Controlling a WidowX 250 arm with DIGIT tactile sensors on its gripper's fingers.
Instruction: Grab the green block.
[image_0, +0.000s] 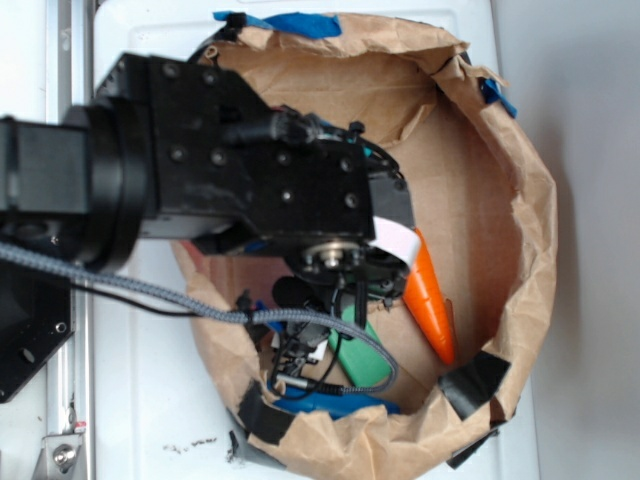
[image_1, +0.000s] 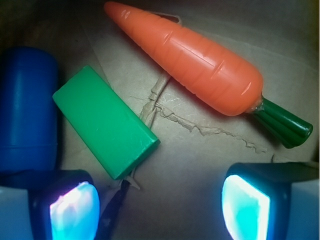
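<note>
The green block (image_1: 105, 121) lies flat on the brown paper floor, tilted, between the blue rounded object (image_1: 27, 107) and the orange carrot (image_1: 187, 57). In the exterior view the green block (image_0: 360, 345) peeks out below the arm. My gripper (image_1: 160, 205) is open, its two glowing pads (image_1: 75, 210) wide apart with nothing between them. The block's near corner sits just ahead of the left pad, apart from it. In the exterior view the gripper (image_0: 335, 290) hangs low inside the paper bowl, its fingers mostly hidden by the arm.
A crumpled brown paper wall (image_0: 520, 200) rings the work area, taped with black and blue tape. The carrot (image_0: 430, 295) lies to the right with its dark green stem (image_1: 282, 125). A grey cable (image_0: 150, 295) crosses the bowl's left rim.
</note>
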